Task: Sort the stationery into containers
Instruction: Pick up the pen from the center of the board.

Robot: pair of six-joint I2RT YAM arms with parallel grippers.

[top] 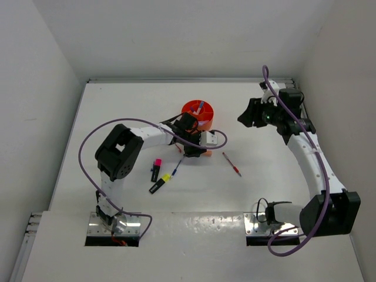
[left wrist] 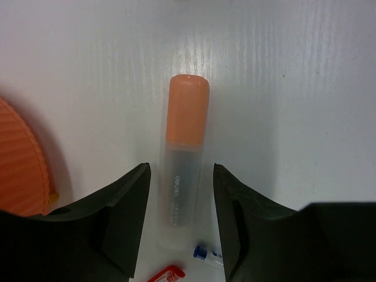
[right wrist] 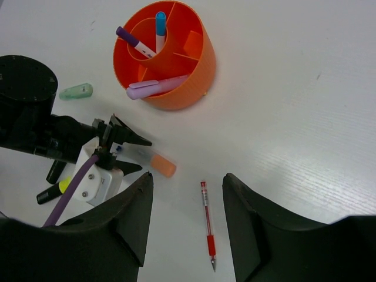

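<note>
Step in hand, by my read: L tool (left wrist: 182,170) picking the orange-cap marker (left wrist: 187,135) off the tabletop (left wrist: 294,88). Marker lies flat btwn the jaws, cap pointing fwd past the fingertips, clear barrel in the gap. Thin strips of tabletop show either side, so the tool looks released: straddling, not clenched yet. To do it well: squeeze on the barrel, not the cap, w/ both fingers square to it. Stay centred so it can't roll or swing. Lift straight up before turning to the orange tub (left wrist: 20,164), close on the tool's left; mind its wall. A blue pen end (left wrist: 202,252) and sth red (left wrist: 167,273) lie just behind the marker, so don't drag them. R tool (right wrist: 187,179) hangs high, jaws wide, nothing in them. Only the L wrist view gives the jaw-to-barrel gaps. The R wrist view looks inside the tub: purple pen (right wrist: 132,40) and blue pen (right wrist: 160,26) in the central cup, lilac marker (right wrist: 155,88) in an outer compartment. It also shows a red pen (right wrist: 207,220) under its own gap. The top view shows the pink-cap highlighter (top: 157,167) and yellow-cap highlighter (top: 161,183) behind the L tool.
</note>
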